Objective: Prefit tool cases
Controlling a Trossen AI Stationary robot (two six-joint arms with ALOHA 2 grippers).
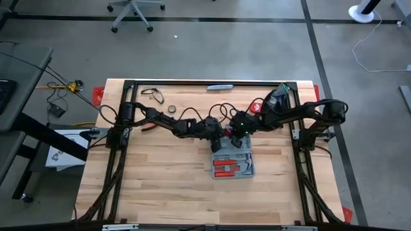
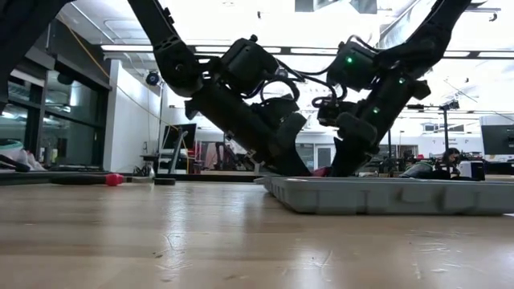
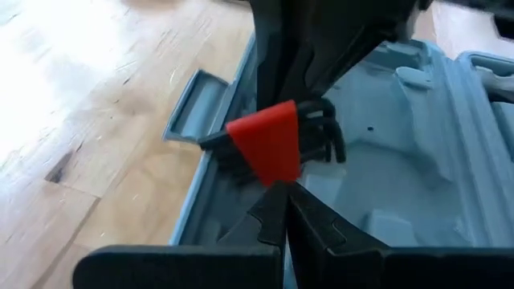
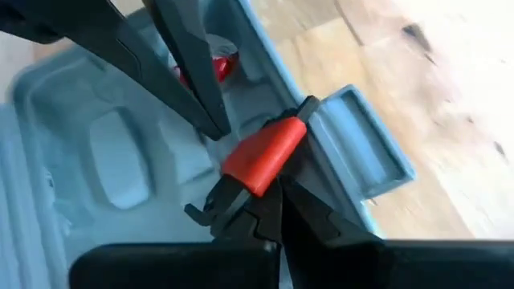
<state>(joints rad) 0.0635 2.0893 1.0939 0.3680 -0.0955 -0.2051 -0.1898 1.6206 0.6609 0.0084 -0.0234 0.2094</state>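
The blue-grey tool case (image 1: 232, 160) lies open on the wooden table. Its near half holds red-handled tools (image 1: 226, 168); its far half (image 3: 418, 160) is an empty moulded tray with a small latch tab (image 3: 197, 104) on its edge. Over that far half both grippers meet at a red holder with black hex keys (image 3: 269, 148) (image 4: 263, 156). My left gripper (image 3: 277, 213) comes from the table's left and is shut. My right gripper (image 4: 273, 205) comes from the right and is shut. My left gripper holds nothing, its two fingertips just beside the red holder's pointed lower corner (image 3: 277, 181), slanting down from the table's left. The holder stands over the tray's edge near the latch; whether it rests on the case I cannot tell. My right gripper pinches the holder's opposite end (image 4: 250, 186), where the black keys (image 4: 207, 210) stick out, between its two fingers. It slants down from the table's right. In the left wrist view its fingers (image 3: 297, 72) cover the holder's top.
A slim grey-blue bar (image 1: 220, 86) lies at the far edge, with a black looped item (image 1: 151, 94), a small round disc (image 1: 172, 109) and red-handled pliers (image 1: 151, 126) at the far left. The near half of the table (image 1: 167, 192) is bare wood.
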